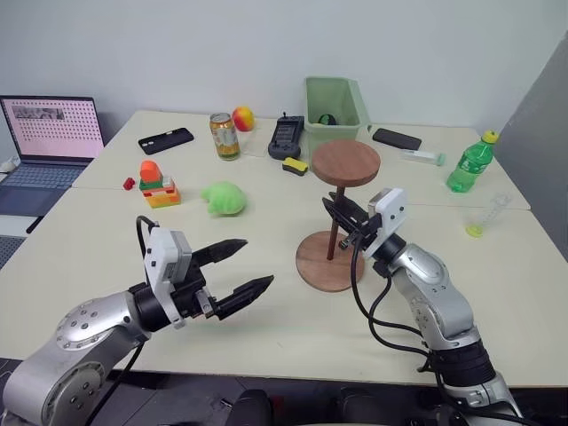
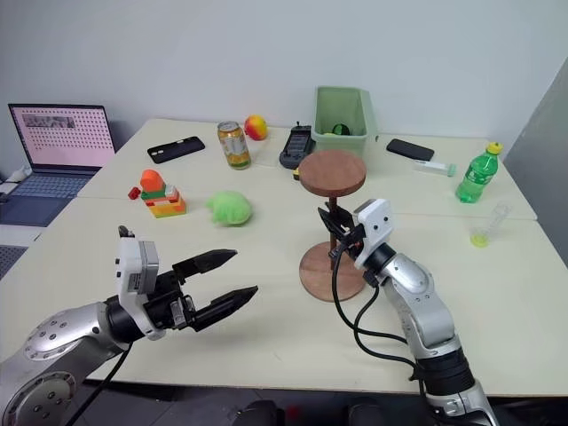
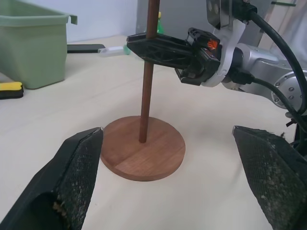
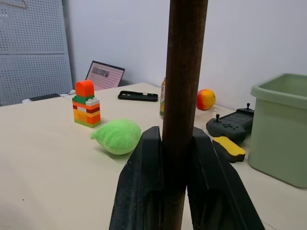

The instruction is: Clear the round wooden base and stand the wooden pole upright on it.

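the wooden pole [image 1: 334, 226] stands upright in the middle of the round wooden base [image 1: 327, 260] on the table [image 1: 266, 319], its disc end on top. the right gripper [image 3: 151, 48] is clamped tight on the pole about halfway up, one finger on each side. the left gripper [image 1: 241, 271] hangs over the table to the left of the base, well apart from it, fingers spread wide and holding nothing. at the back of the table a pale green bin [image 1: 335, 108] holds something small, dark and green; what it is cannot be told. a green plush toy [image 1: 223, 197] lies left of the base.
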Motion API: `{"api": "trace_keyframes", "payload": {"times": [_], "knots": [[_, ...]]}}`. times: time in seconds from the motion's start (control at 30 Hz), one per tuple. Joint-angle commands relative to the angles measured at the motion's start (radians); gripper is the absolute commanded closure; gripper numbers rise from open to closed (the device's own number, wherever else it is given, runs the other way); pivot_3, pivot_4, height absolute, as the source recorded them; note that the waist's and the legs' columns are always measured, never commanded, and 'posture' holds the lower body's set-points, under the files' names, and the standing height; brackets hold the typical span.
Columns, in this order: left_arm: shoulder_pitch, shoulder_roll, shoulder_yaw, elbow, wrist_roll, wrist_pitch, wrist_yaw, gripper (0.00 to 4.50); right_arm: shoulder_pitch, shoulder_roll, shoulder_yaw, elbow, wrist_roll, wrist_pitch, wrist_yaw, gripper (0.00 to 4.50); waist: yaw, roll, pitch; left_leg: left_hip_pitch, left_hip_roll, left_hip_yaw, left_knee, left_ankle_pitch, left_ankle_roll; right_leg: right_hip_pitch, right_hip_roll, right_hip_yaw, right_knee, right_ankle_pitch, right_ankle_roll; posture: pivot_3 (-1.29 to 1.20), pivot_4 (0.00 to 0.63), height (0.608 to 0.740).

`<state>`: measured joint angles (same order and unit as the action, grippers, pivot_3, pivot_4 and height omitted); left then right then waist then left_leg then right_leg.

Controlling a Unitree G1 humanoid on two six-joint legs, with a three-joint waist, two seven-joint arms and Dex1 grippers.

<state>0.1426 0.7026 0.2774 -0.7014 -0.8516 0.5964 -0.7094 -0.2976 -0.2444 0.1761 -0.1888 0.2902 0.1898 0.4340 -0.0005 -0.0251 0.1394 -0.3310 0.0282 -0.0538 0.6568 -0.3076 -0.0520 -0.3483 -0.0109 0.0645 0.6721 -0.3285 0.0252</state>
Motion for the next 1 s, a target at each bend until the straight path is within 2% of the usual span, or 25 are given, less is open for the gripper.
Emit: {"api": "trace_keyframes", "payload": {"times": [0.03,0.2,0.53,0.63,0.7,0.73,0.77,0.87,1.0], "knots": [[-0.014,0.013,0.025,-0.022,-0.008,-0.016,0.0,0.0,0.103,-0.055,0.022,0.209,-0.076,0.154,-0.013,4.23,0.0,0.0,0.0,0.0,0.0,0.0,-0.001,0.0,0.0,0.0,0.0,0.0,-0.001,0.0,0.0,0.0,0.15,0.74],[-0.048,0.025,0.026,-0.011,-0.017,-0.009,-0.003,0.0,0.077,-0.092,0.018,0.127,-0.062,0.206,0.002,4.23,0.0,0.001,-0.001,0.0,0.0,0.0,-0.01,0.001,0.0,0.0,-0.001,0.0,-0.009,0.0,0.0,0.0,0.15,0.74],[-0.11,0.02,-0.003,0.007,-0.012,-0.005,-0.003,0.0,0.009,-0.182,-0.038,-0.146,0.089,0.472,0.007,4.23,0.0,0.002,0.007,-0.003,-0.001,0.001,-0.014,0.0,0.0,-0.002,-0.002,-0.001,-0.015,0.001,0.001,0.0,0.15,0.74],[-0.122,0.018,-0.009,0.014,-0.008,-0.007,-0.006,0.0,-0.019,-0.2,-0.056,-0.206,0.138,0.556,0.002,4.23,0.0,0.003,0.01,-0.011,-0.001,0.0,-0.014,0.0,0.0,-0.008,-0.002,-0.002,-0.015,0.002,0.003,0.0,0.15,0.74],[-0.132,0.016,-0.016,0.022,-0.004,-0.011,-0.008,0.0,-0.044,-0.197,-0.072,-0.229,0.169,0.607,-0.011,3.53,0.0,0.001,0.013,-0.017,-0.002,-0.001,-0.013,0.001,0.0,-0.013,-0.002,-0.004,-0.015,0.009,0.005,0.0,0.15,0.74],[-0.136,0.016,-0.018,0.025,-0.003,-0.012,-0.009,0.0,-0.052,-0.193,-0.078,-0.235,0.179,0.626,-0.016,3.43,0.0,0.0,0.014,-0.019,-0.002,-0.001,-0.013,0.001,0.0,-0.016,-0.002,-0.004,-0.015,0.009,0.005,0.0,0.15,0.74],[-0.14,0.014,-0.022,0.028,0.0,-0.013,-0.01,0.0,-0.061,-0.189,-0.084,-0.239,0.191,0.643,-0.012,3.12,0.0,-0.001,0.014,-0.026,-0.002,-0.003,-0.013,0.001,0.0,-0.022,-0.002,-0.006,-0.015,0.009,0.005,0.0,0.15,0.74],[-0.148,0.014,-0.027,0.035,0.003,-0.016,-0.012,0.0,-0.076,-0.183,-0.1,-0.245,0.204,0.672,-0.004,2.48,-0.003,0.008,0.024,-0.047,-0.003,-0.002,-0.01,0.004,-0.004,-0.039,-0.003,-0.005,-0.01,0.014,0.006,0.0,0.15,0.74],[-0.163,0.019,-0.03,0.055,0.007,-0.018,-0.024,0.0,-0.092,-0.195,-0.124,-0.255,0.22,0.697,0.009,1.71,-0.011,0.008,0.024,-0.068,0.0,-0.002,-0.01,0.006,-0.007,-0.061,-0.001,-0.008,-0.008,0.014,0.006,0.0,0.15,0.74]]}}
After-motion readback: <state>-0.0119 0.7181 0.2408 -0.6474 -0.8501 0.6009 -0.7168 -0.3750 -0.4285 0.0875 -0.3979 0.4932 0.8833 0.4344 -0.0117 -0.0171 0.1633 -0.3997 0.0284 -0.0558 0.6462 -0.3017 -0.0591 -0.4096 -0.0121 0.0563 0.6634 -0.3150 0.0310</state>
